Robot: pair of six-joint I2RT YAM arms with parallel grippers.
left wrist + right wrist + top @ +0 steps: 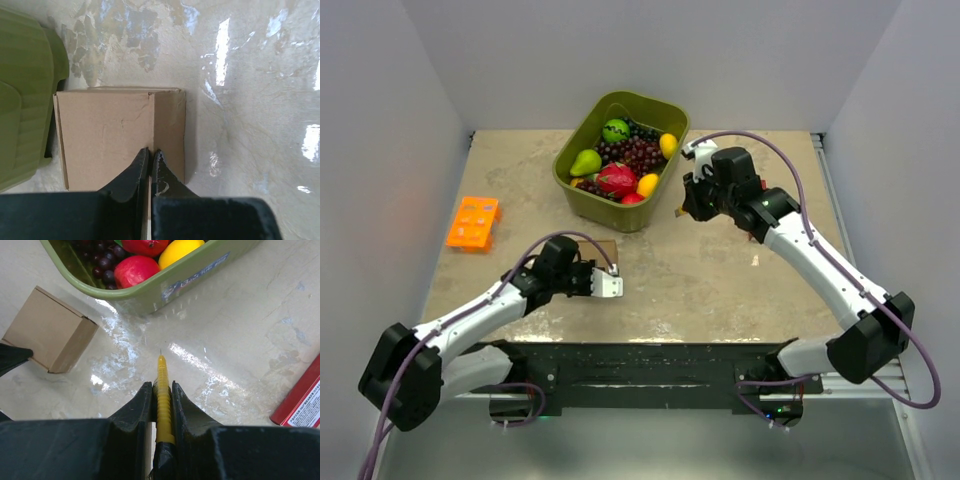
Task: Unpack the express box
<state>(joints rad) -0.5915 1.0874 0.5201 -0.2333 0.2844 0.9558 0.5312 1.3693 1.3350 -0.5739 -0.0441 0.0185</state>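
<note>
Box point(605, 250) stands on the desk point(720, 285), left of centre, just near-left of the green tub point(610, 212). In the left wrist view its top point(105, 135) is closed, with one seam running near to far. A narrow gap separates its edge from the tub wall point(25, 100).

Left gripper point(603, 282) is over the near part of the box. Its jaws are pressed together with only a slit between them, tips at the seam point(150, 154). Whether they catch any cardboard cannot be told.

Right gripper point(688, 205) sits near-right of the tub, well apart from the box. Its jaws pinch a slim yellow tool point(163, 400), whose fine point faces the tub's near wall point(165, 287) without touching it.

Bare desk lies open between the box point(47, 330) and the right gripper, and across the near-right area. A red packet point(300, 397) lies at the right margin of the right wrist view. An orange tray point(473, 222) rests near the left edge, well apart from the box.
</note>
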